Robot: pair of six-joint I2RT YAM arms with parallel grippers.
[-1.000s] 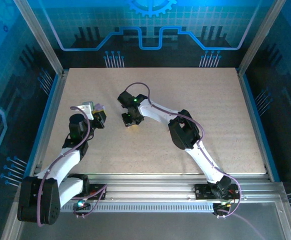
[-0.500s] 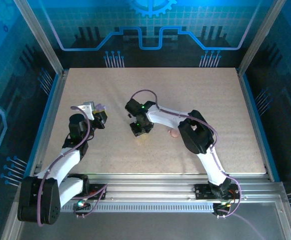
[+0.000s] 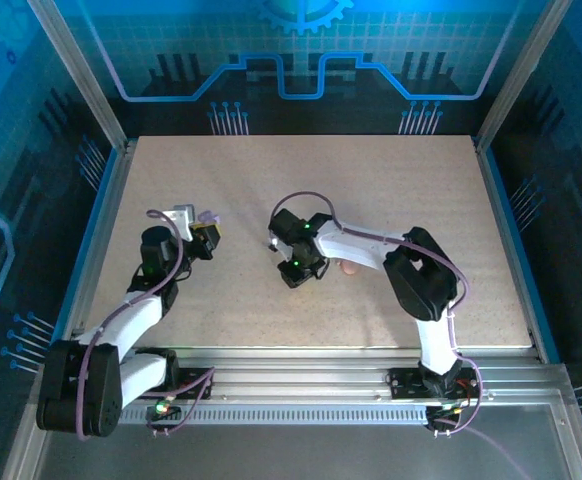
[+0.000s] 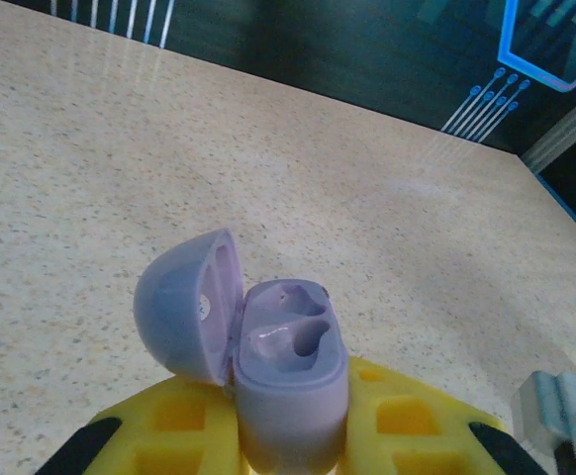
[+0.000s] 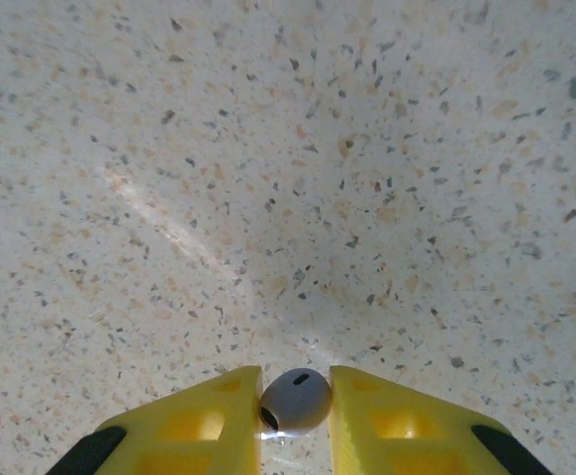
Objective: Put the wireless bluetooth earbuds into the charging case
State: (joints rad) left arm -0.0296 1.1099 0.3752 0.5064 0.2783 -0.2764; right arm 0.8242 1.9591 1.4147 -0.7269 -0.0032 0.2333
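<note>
Count: two arms, two tools, one charging case (image 4: pixel 290 381), one earbud (image 5: pixel 296 399), and one small pink item (image 3: pixel 348 266) lying loose on the tabletop (image 3: pixel 391 190).

Left tool (image 4: pixel 288 396): the yellow fingers (image 4: pixel 407 421) are closed tight on the lower body of the lavender charging case. The case stands with its long axis along the fingers and its mouth facing up toward the wrist camera. The lid (image 4: pixel 184 307) is swung open to the left, hinge side on the left. Two moulded wells show inside. Both are empty.

Right tool (image 5: pixel 295 386): pinched shut on the earbud, a tiny pale lilac-white piece clamped between the two fingertips, just above the speckled tabletop. Its rounded end points out past the fingertips and a dark spot sits on its lower left. Long axis not readable, since too little of it shows.

Position, overhead view: the earbud and right tool are near the tabletop centre. The case is off to the left, well apart from them. The pink item lies just right of the right tool.

Versus one second ago: the right tool has travelled rightward and toward the near edge, with its elbow swung right, uncovering the pink item. The left tool has turned slightly and the case is still held.
</note>
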